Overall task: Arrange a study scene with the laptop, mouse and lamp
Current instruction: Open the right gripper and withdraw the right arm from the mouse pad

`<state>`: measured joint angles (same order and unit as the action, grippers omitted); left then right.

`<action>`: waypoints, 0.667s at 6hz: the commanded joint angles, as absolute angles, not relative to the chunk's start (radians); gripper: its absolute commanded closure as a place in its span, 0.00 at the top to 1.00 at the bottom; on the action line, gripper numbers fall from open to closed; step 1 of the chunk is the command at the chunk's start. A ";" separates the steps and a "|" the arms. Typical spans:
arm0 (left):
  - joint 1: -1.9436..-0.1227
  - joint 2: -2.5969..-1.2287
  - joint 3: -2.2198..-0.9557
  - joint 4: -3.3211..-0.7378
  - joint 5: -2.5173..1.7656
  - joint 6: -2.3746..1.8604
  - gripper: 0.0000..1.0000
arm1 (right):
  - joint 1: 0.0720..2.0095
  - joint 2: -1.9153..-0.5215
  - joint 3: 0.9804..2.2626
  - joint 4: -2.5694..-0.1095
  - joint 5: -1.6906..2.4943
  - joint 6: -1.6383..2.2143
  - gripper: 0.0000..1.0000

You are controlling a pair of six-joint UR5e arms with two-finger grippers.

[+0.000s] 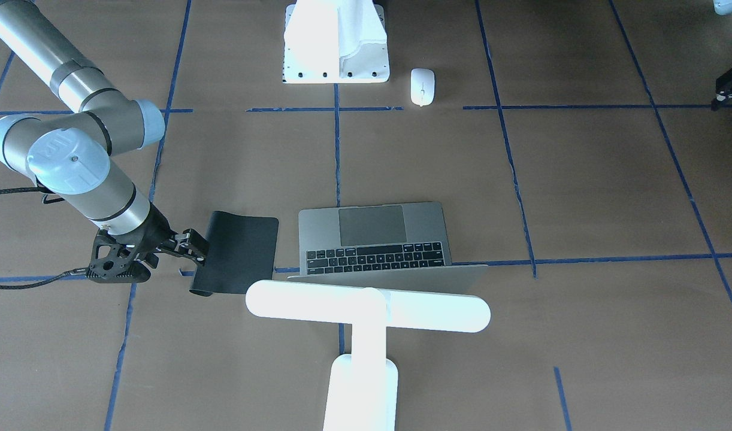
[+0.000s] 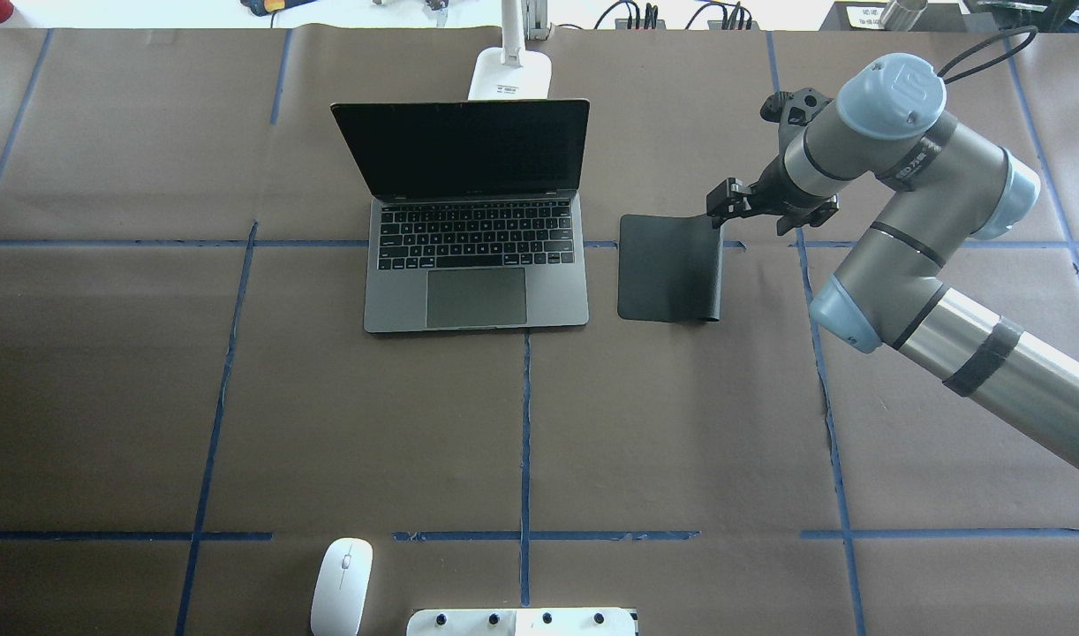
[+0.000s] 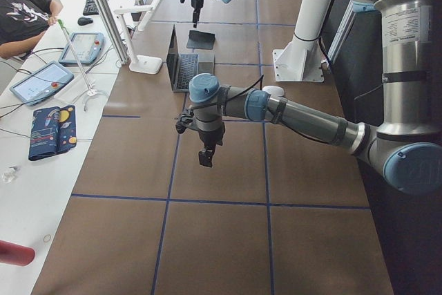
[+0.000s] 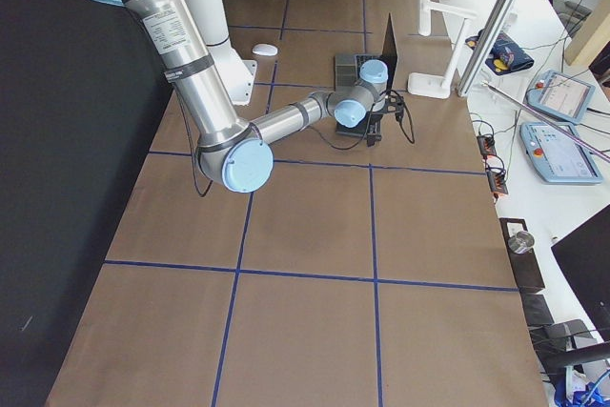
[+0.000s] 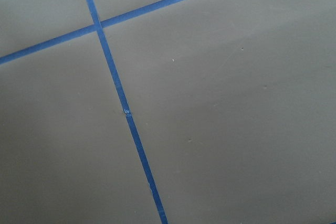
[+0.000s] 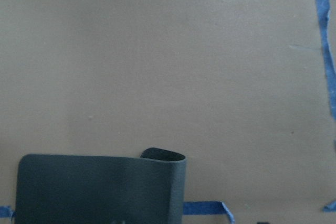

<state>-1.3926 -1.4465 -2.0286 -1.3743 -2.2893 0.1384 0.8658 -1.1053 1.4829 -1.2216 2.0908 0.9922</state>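
Note:
The grey laptop (image 2: 478, 296) stands open in the middle of the table, its screen toward the far side. The white T-shaped lamp (image 1: 366, 314) stands behind its lid. The white mouse (image 2: 342, 587) lies near the robot's base, far from both grippers. My right gripper (image 2: 725, 201) hovers at the far right corner of a black mat (image 2: 667, 265) beside the laptop; its jaws look open and empty. My left gripper (image 3: 206, 157) hangs over bare table far to the left; it is open.
The white boxy pedestal (image 1: 336, 42) stands at the table's near edge beside the mouse. The mat's right edge (image 6: 165, 158) curls under. Blue tape lines cross the brown table (image 2: 681, 424). Tablets and an operator are beyond the far edge.

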 commanded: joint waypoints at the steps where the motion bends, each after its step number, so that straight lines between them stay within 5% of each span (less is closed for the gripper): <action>1: -1.338 -1.468 -2.060 -1.467 -2.289 0.135 1.00 | 0.896 -1.190 1.637 -1.395 2.103 0.790 1.00; 4: -1.168 -1.548 -2.095 -1.523 -2.272 -0.259 1.00 | 1.073 -1.441 1.813 -1.459 2.224 0.425 1.00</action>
<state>-1.2391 -1.5214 -2.0741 -1.4929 -2.2803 -0.0796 1.0053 -1.3491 1.7616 -1.4518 2.1807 0.5462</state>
